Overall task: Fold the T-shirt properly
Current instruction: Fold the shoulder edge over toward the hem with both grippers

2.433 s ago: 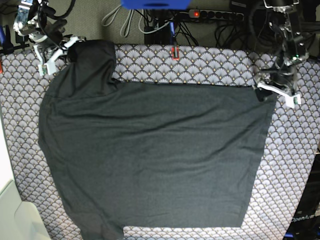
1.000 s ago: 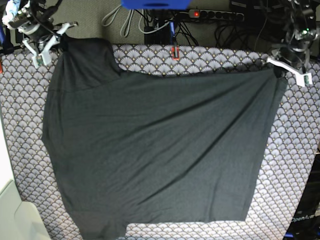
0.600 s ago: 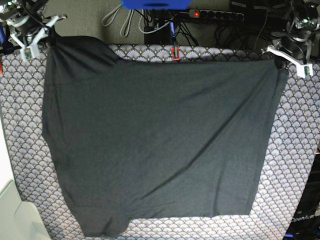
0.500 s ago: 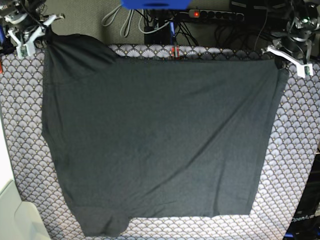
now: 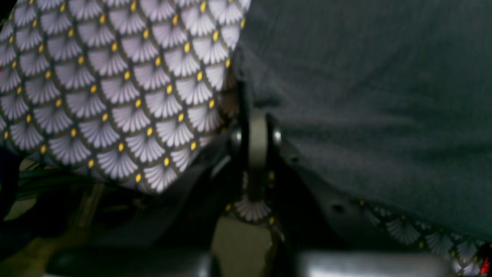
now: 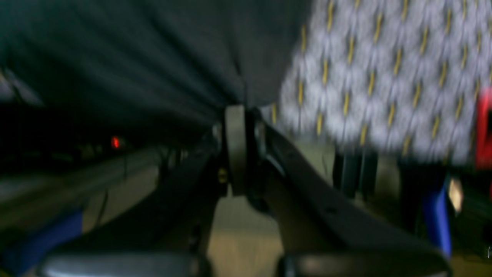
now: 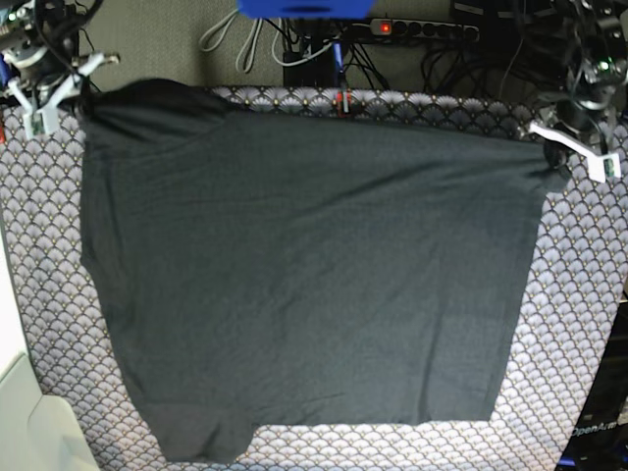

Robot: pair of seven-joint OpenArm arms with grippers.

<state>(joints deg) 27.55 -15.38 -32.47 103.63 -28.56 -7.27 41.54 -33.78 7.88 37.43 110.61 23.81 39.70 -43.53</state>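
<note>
The dark charcoal T-shirt (image 7: 304, 275) lies spread over the scallop-patterned cloth (image 7: 579, 324), stretched taut along its far edge. My right gripper (image 7: 61, 93) is at the far left corner, shut on the shirt's edge. The right wrist view, blurred, shows those jaws (image 6: 239, 111) pinched on dark fabric (image 6: 153, 50). My left gripper (image 7: 561, 155) is shut on the shirt's far right corner. In the left wrist view its jaws (image 5: 255, 119) meet on the fabric's edge (image 5: 365, 96), beside the patterned cloth (image 5: 115, 96).
A power strip with a red light (image 7: 422, 29) and loose cables lie beyond the table's far edge. A blue object (image 7: 304, 8) hangs at top centre, with a small red clip (image 7: 341, 101) at the cloth's far edge. A white object (image 7: 29, 422) sits at bottom left.
Both grippers have lifted the shirt's far edge. The bunched left sleeve area has opened out and the wrinkles have flattened. The right gripper went further left, and the left gripper rose.
</note>
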